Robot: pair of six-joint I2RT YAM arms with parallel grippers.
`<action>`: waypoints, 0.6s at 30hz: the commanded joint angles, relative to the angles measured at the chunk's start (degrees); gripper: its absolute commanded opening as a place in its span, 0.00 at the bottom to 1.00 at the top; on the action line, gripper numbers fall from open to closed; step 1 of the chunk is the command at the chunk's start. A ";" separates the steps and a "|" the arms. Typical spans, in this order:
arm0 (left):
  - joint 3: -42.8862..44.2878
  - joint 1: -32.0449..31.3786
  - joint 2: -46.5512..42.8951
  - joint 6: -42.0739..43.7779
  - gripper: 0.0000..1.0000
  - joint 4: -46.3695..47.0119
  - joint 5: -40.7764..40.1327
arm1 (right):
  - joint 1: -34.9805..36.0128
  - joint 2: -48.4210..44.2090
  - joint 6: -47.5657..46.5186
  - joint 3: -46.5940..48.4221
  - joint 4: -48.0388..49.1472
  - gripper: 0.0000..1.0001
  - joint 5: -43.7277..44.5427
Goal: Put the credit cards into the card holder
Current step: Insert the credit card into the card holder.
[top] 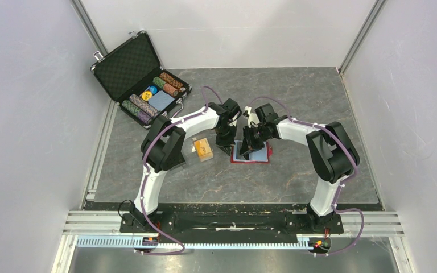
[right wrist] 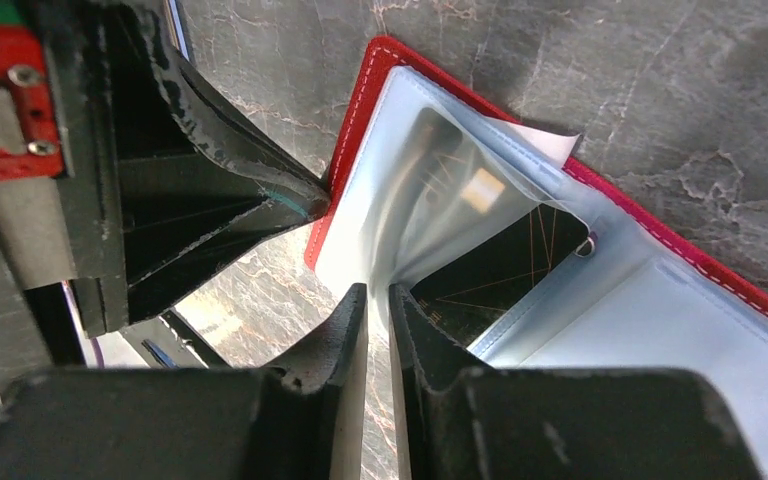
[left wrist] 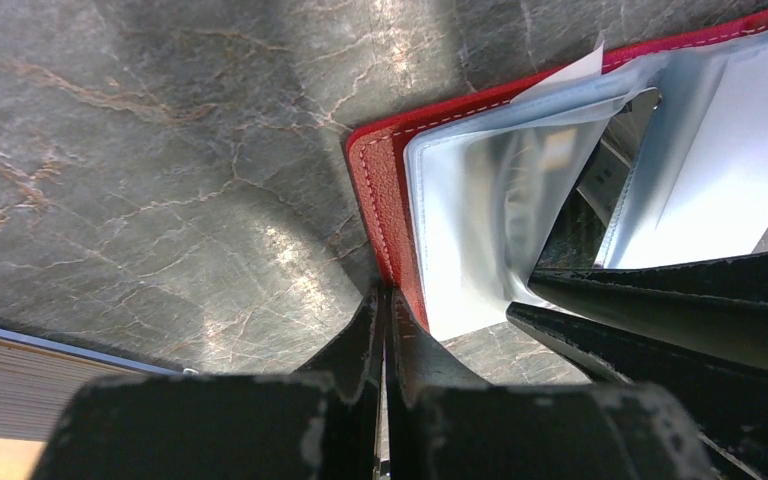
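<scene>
- Step in hand: opening a sleeve. Red leather-like folding card holder (top: 260,156) lies open on grey marbled surface (top: 296,102).
- Left pincer (left wrist: 384,296) clamped onto its red edge; right pincer (right wrist: 378,296) nearly closed, pinching a clear plastic sleeve (right wrist: 410,190).
- Next, I judge: fetch orange-gold plastic credit cards (top: 203,149), just left.
- Pale walls (top: 227,28); black chip case (top: 139,77) far-left.

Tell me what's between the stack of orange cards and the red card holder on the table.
The left tool, its fingers closed at the edge of the card holder. The top view shows it standing just right of the credit cards.
</scene>
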 commanded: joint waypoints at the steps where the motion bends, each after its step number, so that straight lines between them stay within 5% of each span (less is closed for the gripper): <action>1: -0.31 -1.33 2.91 1.95 0.02 -1.17 -0.20 | 0.46 -0.82 0.65 3.39 1.04 0.15 -0.22; 11: -0.69 -1.43 2.82 1.95 0.02 -1.19 -0.44 | -0.60 -3.44 -4.81 3.56 -6.70 0.34 10.63; 18: -0.75 -1.61 2.91 1.93 0.02 -1.24 -0.46 | -0.60 -2.86 -6.48 3.98 -8.01 0.35 12.84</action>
